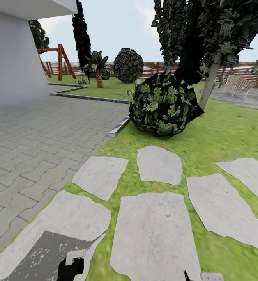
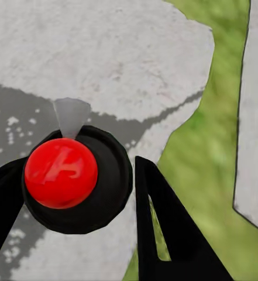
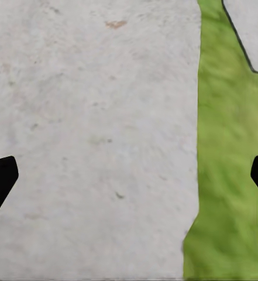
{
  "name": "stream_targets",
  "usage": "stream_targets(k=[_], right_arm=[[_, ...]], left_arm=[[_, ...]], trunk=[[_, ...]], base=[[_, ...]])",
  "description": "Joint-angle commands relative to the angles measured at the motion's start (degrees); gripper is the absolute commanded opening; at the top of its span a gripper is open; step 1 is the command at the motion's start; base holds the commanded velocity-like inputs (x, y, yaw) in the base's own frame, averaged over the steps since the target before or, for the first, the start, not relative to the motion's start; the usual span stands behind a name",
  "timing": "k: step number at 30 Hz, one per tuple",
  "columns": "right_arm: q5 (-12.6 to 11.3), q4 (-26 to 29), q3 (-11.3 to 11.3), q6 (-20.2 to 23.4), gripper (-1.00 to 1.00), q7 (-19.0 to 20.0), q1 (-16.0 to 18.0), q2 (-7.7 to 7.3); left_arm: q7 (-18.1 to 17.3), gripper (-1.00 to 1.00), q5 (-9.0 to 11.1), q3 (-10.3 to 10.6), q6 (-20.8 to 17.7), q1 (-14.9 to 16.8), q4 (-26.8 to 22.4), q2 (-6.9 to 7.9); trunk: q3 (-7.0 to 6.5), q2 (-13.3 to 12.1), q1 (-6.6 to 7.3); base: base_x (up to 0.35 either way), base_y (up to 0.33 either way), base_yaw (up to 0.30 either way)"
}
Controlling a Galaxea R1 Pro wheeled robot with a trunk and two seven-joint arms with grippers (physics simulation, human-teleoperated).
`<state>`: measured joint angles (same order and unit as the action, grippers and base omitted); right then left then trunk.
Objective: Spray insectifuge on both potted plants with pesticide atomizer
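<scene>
Red and black mark the pesticide atomizer (image 2: 76,175), seen end-on between the fingers of your left pincer (image 2: 76,193), which holds it nozzle forward, ready to spray. Below the pincer lie a grey stepping stone (image 2: 105,58) and the lawn (image 2: 210,146). Your right pincer (image 3: 129,175) stands wide and empty above another stepping stone (image 3: 93,117). No potted plant is seen yet; a round shrub (image 1: 162,105) stands well ahead, so you are probably in transit.

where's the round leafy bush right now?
Head view, centre-right: the bush sits on the lawn beyond the stepping stones, beside a pale tree trunk, near the paving's kerb.
</scene>
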<state>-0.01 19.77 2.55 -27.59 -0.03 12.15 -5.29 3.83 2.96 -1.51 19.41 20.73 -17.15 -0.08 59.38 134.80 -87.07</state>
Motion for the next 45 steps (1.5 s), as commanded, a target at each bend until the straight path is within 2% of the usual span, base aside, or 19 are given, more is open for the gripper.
stream_targets(k=[1, 45], right_arm=[[0.0, -0.1, 0.1, -0.2, 1.00, 0.0, 0.1, 0.02], [0.0, -0.1, 0.1, -0.2, 1.00, -0.1, 0.0, 0.02]], left_arm=[[-0.1, -1.00, 0.3, -0.1, 0.2, 0.0, 0.0, -0.01], [-0.1, -1.00, 0.3, -0.1, 0.3, 0.0, 0.8, -0.01]], trunk=[[0.04, 0.0, 0.01], [0.04, 0.0, 0.01]], base=[[0.000, 0.000, -0.300], [0.000, 0.000, -0.300]])
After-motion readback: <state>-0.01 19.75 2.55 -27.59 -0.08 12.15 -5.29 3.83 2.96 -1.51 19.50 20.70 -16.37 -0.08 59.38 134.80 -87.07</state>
